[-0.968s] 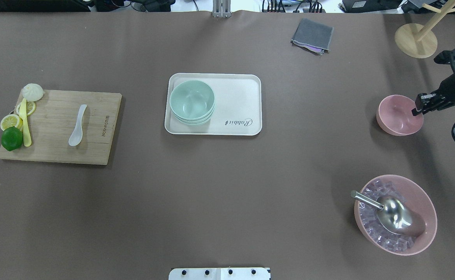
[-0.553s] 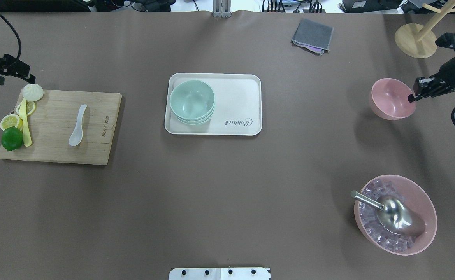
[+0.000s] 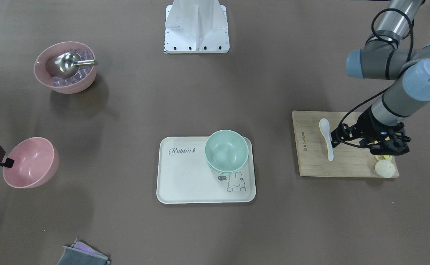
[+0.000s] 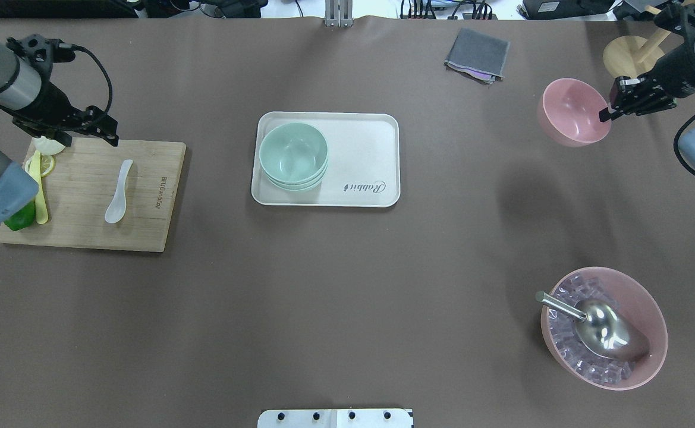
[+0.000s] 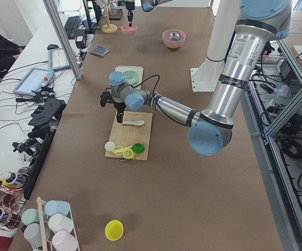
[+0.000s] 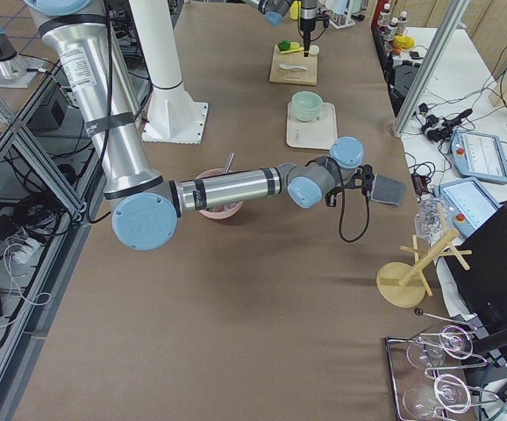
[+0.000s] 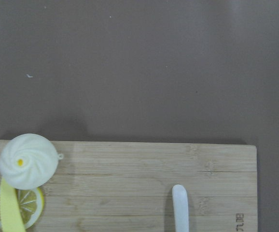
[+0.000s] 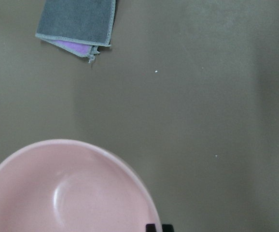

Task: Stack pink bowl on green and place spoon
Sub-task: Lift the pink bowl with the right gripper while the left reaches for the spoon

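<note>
Spanning every view, the brown table (image 4: 347, 297) carried a bamboo cutting board (image 4: 145, 232) on the robot's left and a cream tray (image 4: 365, 148) at the middle. A large pink bowl (image 4: 663, 342) of clear cubes, with a metal scoop (image 4: 603, 330) lying in it, sat near the robot on its right.

The stack of green bowls (image 4: 293, 151) stood upright on the tray's left end, mouth up. The pink bowl (image 4: 570, 113) was far out on the robot's right, well apart from the tray and near the folded grey cloth (image 4: 478, 53). It hung clear of the table, its shadow falling apart from it, and was tipped so that its mouth faced up and partly away from the tray. The right gripper (image 4: 607, 113) was pinched narrow on the bowl's rim at the side away from the tray.

The left gripper (image 3: 336, 140) hovered above the board's far left part, just beside the spoon's handle; its jaws stood wide open.

The white spoon (image 4: 118, 193) lay flat near the board's middle. Its long axis ran roughly away from the robot, the scoop end toward the robot and the handle pointing to the table's far side, leaning slightly to the robot's right. In the left wrist view only the handle tip showed.

A white bun (image 7: 28, 161) sat on the board's far left corner, touching a lemon slice (image 7: 31, 208); a lime (image 4: 19, 221) lay nearer the robot.
</note>
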Motion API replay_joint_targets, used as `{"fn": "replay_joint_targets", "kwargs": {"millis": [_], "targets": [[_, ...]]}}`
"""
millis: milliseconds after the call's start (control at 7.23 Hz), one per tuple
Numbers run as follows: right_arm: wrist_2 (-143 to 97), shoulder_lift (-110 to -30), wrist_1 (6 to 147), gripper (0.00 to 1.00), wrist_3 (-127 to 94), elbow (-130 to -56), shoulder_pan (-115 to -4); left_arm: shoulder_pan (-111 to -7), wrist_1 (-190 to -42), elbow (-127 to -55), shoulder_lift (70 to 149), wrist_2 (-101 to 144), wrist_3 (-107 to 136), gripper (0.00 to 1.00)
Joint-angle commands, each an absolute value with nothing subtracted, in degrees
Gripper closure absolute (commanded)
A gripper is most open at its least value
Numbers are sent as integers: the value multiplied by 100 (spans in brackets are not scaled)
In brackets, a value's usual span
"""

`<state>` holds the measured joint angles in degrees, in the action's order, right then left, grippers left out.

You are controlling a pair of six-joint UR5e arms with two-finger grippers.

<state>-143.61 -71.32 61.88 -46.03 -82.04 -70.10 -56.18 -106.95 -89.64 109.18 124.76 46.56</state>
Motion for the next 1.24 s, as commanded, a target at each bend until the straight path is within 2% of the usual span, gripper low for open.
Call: {"fn": "replay_joint_targets", "kwargs": {"millis": [0,277,691,830,1106], "targets": [[-14361,-6953,6187,100,-4903,-8226,-6987,-5248,-10722,-8782,10951,11990,4808,2],[-14361,-6917,6187,100,-5254,-8454,-6917,-5230,-11256,-8396,10977,11988,4825,3],[-14361,-6855,6187,100,-5300,-8464,-6900,-5177,-11347,-8411,10951,12041,4834,3],[-14353,-6855,6187,100,-5300,-8455,-6882,-5151,-11355,-8429,10942,12050,4912,6],[-14353,-6855,6187,100,-5291,-8446,-6847,-5133,-11461,-8490,10899,12050,4948,22]]}}
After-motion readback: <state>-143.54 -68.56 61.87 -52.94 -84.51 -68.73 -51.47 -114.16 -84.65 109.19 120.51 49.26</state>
